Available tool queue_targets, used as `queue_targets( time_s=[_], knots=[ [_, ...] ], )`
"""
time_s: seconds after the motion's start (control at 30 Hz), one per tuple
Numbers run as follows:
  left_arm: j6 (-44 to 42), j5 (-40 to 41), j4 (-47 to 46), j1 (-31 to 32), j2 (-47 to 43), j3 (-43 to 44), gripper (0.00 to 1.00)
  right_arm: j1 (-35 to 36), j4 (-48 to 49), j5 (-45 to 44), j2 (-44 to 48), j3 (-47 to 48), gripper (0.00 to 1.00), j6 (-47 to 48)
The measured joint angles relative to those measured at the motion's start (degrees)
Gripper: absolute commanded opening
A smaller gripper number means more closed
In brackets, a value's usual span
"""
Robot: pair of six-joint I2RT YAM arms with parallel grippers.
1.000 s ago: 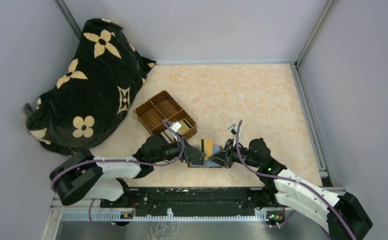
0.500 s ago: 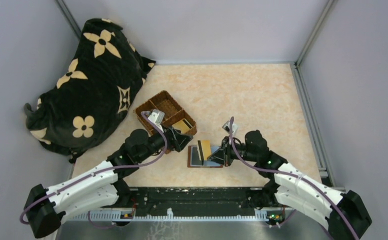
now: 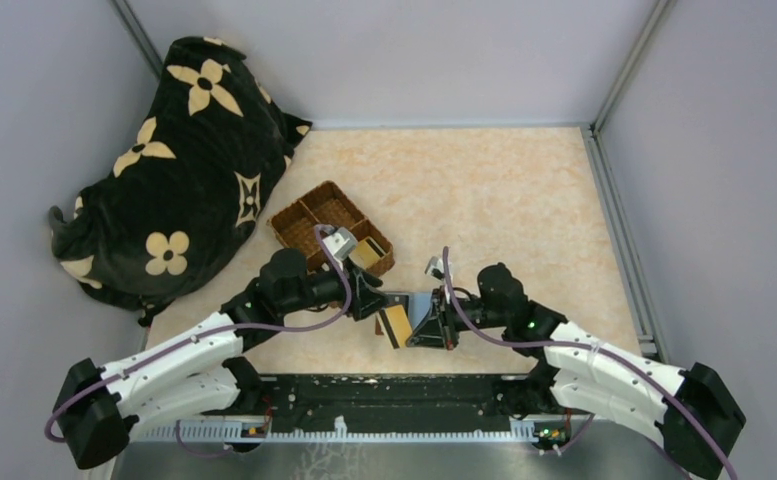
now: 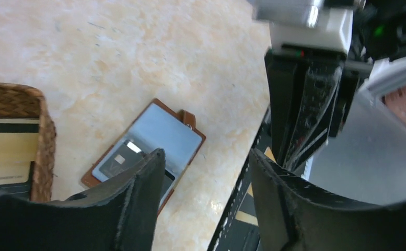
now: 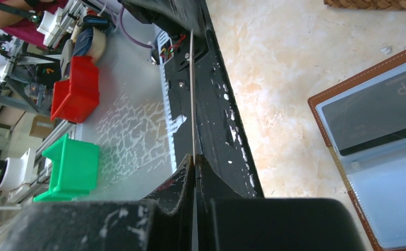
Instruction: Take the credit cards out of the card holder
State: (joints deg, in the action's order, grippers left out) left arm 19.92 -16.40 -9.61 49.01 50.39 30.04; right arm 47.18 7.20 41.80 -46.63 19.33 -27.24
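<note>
The card holder (image 3: 411, 302) lies open on the table between my two grippers, brown outside and grey-blue inside. It also shows in the left wrist view (image 4: 153, 137), with a dark card (image 4: 116, 162) in one pocket. My right gripper (image 3: 416, 330) is shut on a gold-tan card (image 3: 396, 325) and holds it just in front of the holder. In the right wrist view this card (image 5: 192, 89) is edge-on between my shut fingers (image 5: 194, 157), with the holder (image 5: 370, 112) to the right. My left gripper (image 3: 372, 300) is open and empty over the holder's left part (image 4: 206, 164).
A woven three-compartment basket (image 3: 316, 222) stands behind and left of the holder, with cards (image 3: 369, 250) in its near compartment. A black flowered cloth (image 3: 179, 160) lies at the back left. The table's front edge and black rail (image 3: 394, 385) are close below the grippers.
My right gripper has drawn the gold-tan card off the holder, turning it and moving it left and nearer. My left gripper went to the basket and has come back over the holder.
</note>
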Motion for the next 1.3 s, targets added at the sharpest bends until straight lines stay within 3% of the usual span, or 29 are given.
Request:
queue_targets(
  time_s=[0.13, 0.23, 0.27, 0.43, 0.53, 0.63, 0.77, 0.9, 1.1, 1.3],
  knots=[
    [0.00, -7.02, -0.92, -0.02, 2.45, -0.07, 0.53, 0.02, -1.09, -0.52, 0.00, 0.96, 0.00, 0.79],
    [0.50, -10.67, -3.30, -0.22, 1.55, -1.03, 0.35, 0.07, -1.53, -0.74, 0.00, 1.29, 0.00, 1.31],
    [0.63, -11.54, -3.72, -0.24, 1.01, -1.36, 0.33, 0.07, -1.62, -0.76, 0.00, 1.38, 0.00, 1.42],
    [0.79, -13.97, -4.22, -0.31, -0.33, -1.70, 0.35, 0.07, -1.68, -0.98, -0.37, 1.53, 0.00, 1.97],
    [0.85, -14.34, -4.24, -0.33, -0.33, -1.70, 0.47, 0.07, -1.99, -1.01, -0.94, 1.81, 0.00, 2.19],
    [1.14, -14.36, -4.28, -0.37, -0.50, -1.70, 0.53, 0.09, -2.34, -1.25, -1.01, 1.84, 0.00, 2.23],
    [1.38, -14.40, -4.28, -0.37, -1.09, -1.73, 0.53, 0.04, -2.54, -2.01, -1.22, 2.25, 0.00, 2.25],
    [1.49, -13.97, -4.17, -0.37, -1.22, -1.73, 0.45, 0.07, -4.15, -4.68, -2.32, 3.58, 0.00, 2.60],
    [2.58, -1.14, 2.08, -0.37, -5.77, -1.73, 0.39, 0.31, -14.47, -15.32, -10.58, 14.78, 0.00, 5.03],
    [6.51, 17.38, 13.16, -0.42, -14.88, -1.29, 0.50, 1.33, -24.48, -26.14, -23.28, 31.32, 0.00, 7.32]
  ],
)
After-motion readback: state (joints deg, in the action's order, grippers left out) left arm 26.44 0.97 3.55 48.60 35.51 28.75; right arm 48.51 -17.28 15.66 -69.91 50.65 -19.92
